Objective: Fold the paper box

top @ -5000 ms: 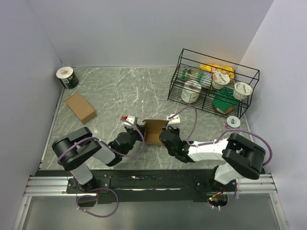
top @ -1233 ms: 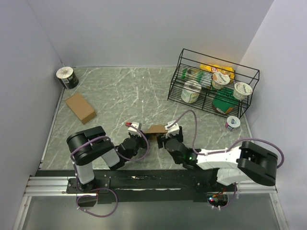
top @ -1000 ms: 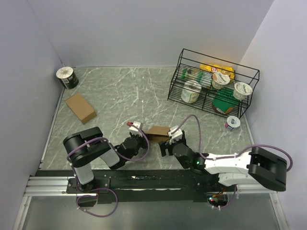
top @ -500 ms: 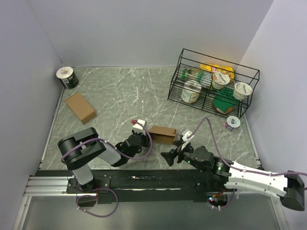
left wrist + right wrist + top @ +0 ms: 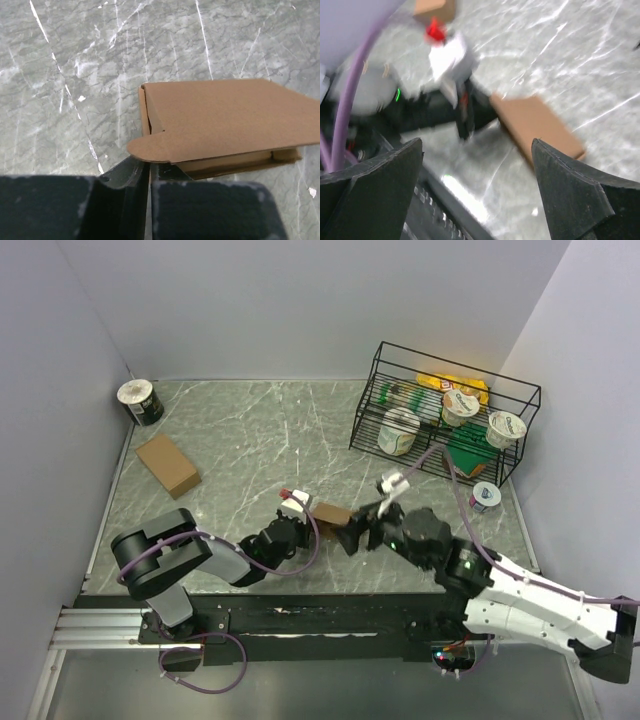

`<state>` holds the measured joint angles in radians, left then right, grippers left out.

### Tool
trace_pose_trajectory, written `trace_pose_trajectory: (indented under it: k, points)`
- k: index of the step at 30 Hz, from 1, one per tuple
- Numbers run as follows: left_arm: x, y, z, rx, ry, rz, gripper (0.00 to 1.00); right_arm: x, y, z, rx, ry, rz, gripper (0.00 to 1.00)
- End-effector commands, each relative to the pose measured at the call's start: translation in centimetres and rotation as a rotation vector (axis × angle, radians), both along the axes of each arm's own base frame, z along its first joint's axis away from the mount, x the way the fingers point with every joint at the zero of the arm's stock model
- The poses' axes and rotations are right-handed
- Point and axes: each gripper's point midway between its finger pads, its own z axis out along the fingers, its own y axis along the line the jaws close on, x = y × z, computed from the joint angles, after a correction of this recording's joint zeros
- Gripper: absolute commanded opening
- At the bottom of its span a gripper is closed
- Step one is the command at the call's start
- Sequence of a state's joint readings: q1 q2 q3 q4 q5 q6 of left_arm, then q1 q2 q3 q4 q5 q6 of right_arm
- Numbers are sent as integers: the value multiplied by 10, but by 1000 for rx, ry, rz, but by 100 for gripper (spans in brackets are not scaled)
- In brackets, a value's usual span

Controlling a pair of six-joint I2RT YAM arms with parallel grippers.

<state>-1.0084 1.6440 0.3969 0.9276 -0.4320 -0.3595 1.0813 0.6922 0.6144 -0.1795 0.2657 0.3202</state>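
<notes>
Grey-green marble tabletop (image 5: 250,430) fills the overhead view, with pale walls on three sides. The paper box (image 5: 332,512) lies near the front edge, between the two arms. The left gripper (image 5: 300,522) touches its left end and the right gripper (image 5: 356,533) hovers just beside its right end. Well apart sit a second cardboard box (image 5: 168,464), a dark round container (image 5: 140,400) in the far left corner, a wire rack (image 5: 400,360) of yogurt cups and packets, and a loose cup (image 5: 486,495).

From the left wrist, the paper box (image 5: 220,120) looks largely formed: a shallow tray under a lid panel that ends in a rounded tab. That tab sits right over the left gripper (image 5: 150,167), whose fingers (image 5: 210,210) are narrowed to a thin slit. Whether they pinch the cardboard cannot be told.

The right wrist view is blurred. The right gripper (image 5: 476,145) has its fingers (image 5: 370,180) spread wide with nothing between them. The paper box (image 5: 537,125) lies on the marble beyond, next to the left arm's tip.

The lid seems to need seating and its tab tucking. It would go best if the left side steadies the box while the right fingers come down squarely on the free end. Gentle pressure along the crease should avoid denting the panel or skidding the box.
</notes>
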Motion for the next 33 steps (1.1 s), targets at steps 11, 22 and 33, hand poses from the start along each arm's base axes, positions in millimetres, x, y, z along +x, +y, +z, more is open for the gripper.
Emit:
trace_pose_trajectory:
  k: [11,22,33]
  points:
    - [-7,1,31,-48,-32,-31,48,75,26,-24,35,83,-82,70]
    - [-37,21,40,-126,-11,-97,66,86,37,-70,-43,124,-68,57]
    - [-21,36,119,-374,26,-105,73,80,31,-106,-103,189,-78,40]
